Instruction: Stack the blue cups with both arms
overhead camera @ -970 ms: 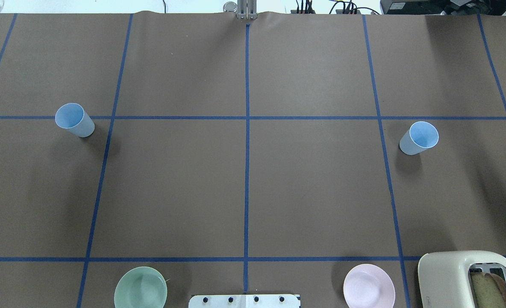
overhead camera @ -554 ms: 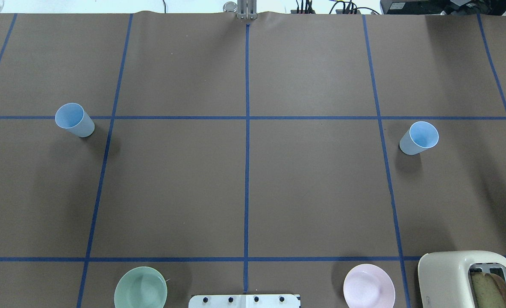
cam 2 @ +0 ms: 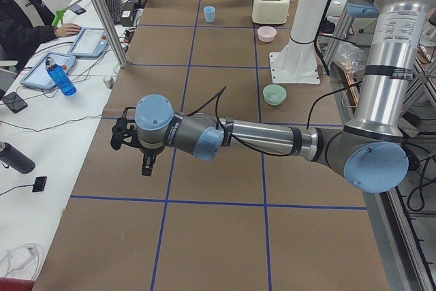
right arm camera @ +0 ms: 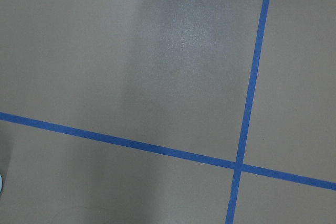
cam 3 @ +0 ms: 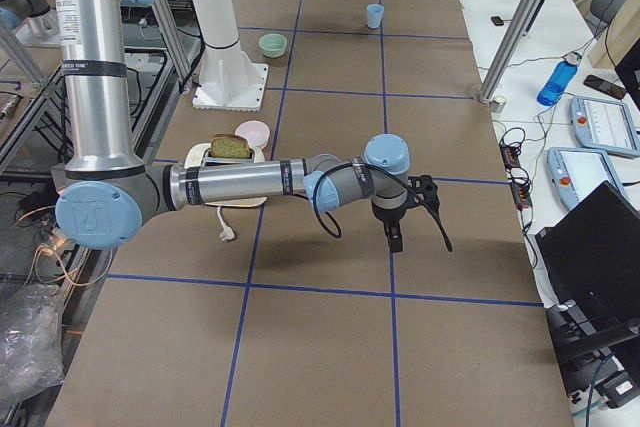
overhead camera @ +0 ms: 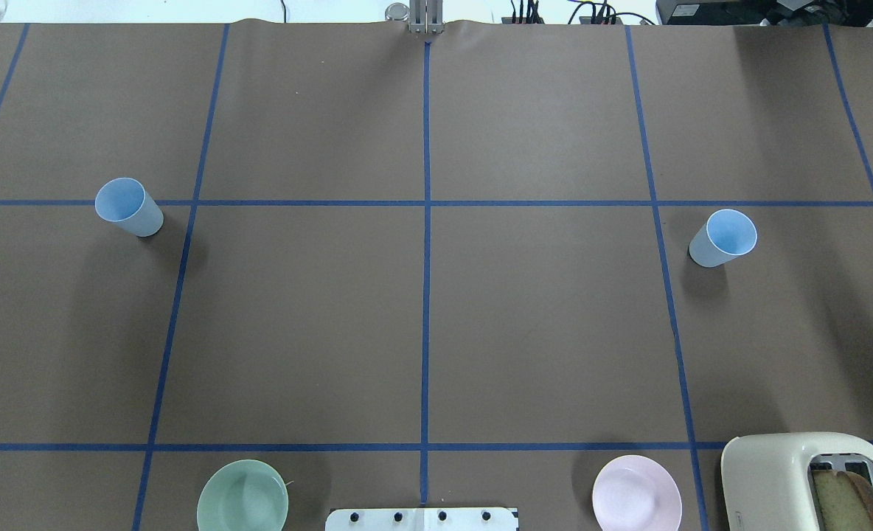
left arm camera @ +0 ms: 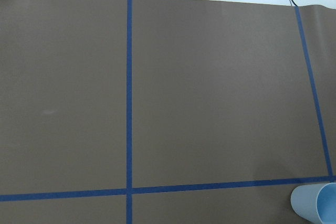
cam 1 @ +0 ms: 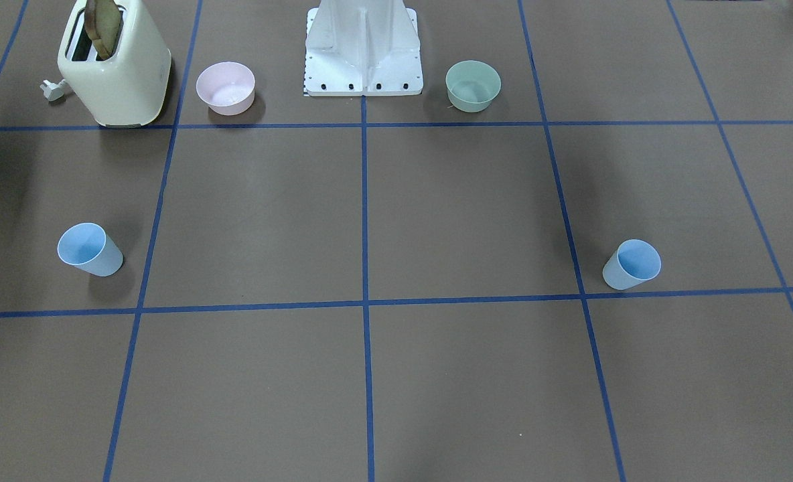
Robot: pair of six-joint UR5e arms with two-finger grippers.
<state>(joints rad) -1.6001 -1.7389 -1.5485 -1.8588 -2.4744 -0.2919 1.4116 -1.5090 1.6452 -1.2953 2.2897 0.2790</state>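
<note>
Two pale-blue cups stand upright and far apart on the brown table. One cup is at the left, the other cup is at the right. They also show in the front-facing view, the left one and the right one. The left wrist view catches the left cup at its bottom right corner. My left gripper hovers over the table's left end. My right gripper hovers over the right end. Both grippers show only in the side views, and both are open.
A cream toaster with bread stands at the near right. A pink bowl and a green bowl flank the white pedestal base. An operator sits at a side desk beyond the table's far edge.
A black part of the right gripper at the overhead view's right edge has slid almost wholly out of view. The cups have not moved.
</note>
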